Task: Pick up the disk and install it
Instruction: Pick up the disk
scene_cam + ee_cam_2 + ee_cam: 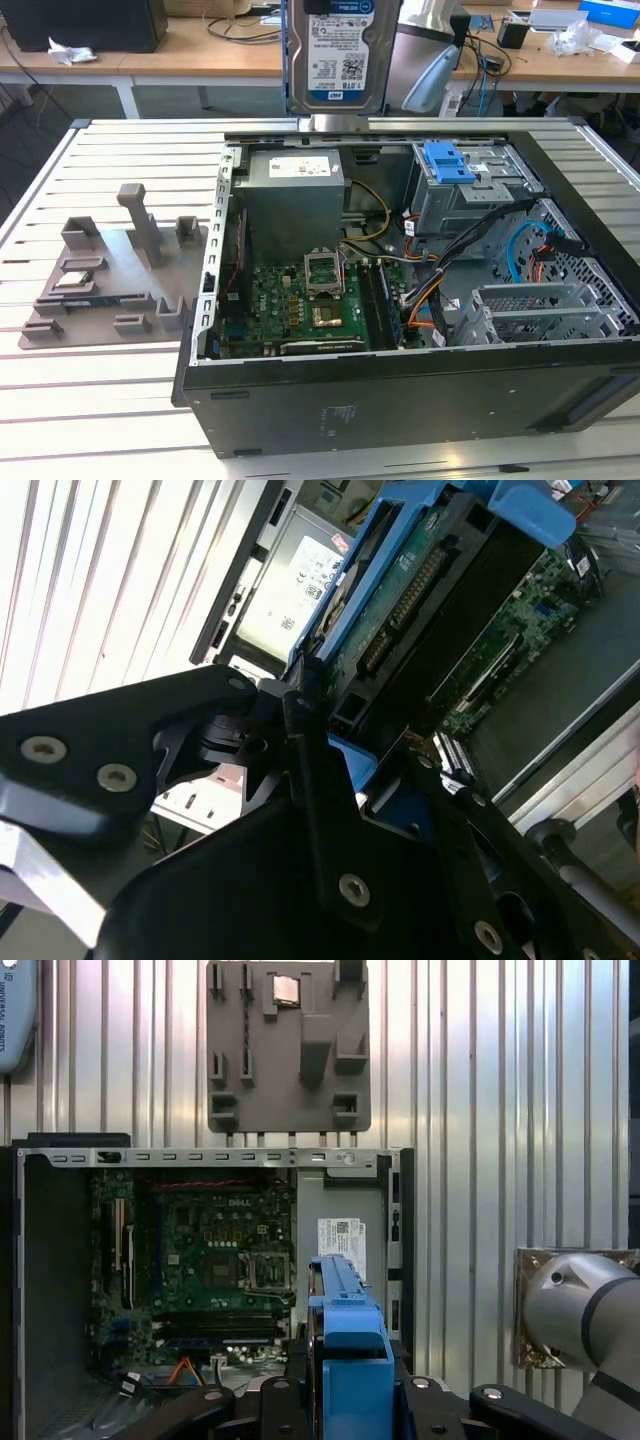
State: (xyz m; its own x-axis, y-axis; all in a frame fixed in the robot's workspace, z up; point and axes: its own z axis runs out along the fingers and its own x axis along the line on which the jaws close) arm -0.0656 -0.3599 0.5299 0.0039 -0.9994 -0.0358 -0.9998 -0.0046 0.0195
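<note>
on the exterior view's left a grey fixture plate (pixel 120 270) lies on the slatted table (pixel 100 400), the open computer case (pixel 400 405) sits beside it, the disk (pixel 335 55) hangs upright above the case, clamped in the gripper (pixel 348 1385), and a blue bracket (pixel 447 162) tops the drive cage (pixel 450 208) farther right.

A slatted table (pixel 100 410) carries an open PC case (pixel 400 410) right below the pincer (pixel 350 1400). A grey tray (pixel 120 265) lies flat beside the case, well apart from the pincer.
</note>
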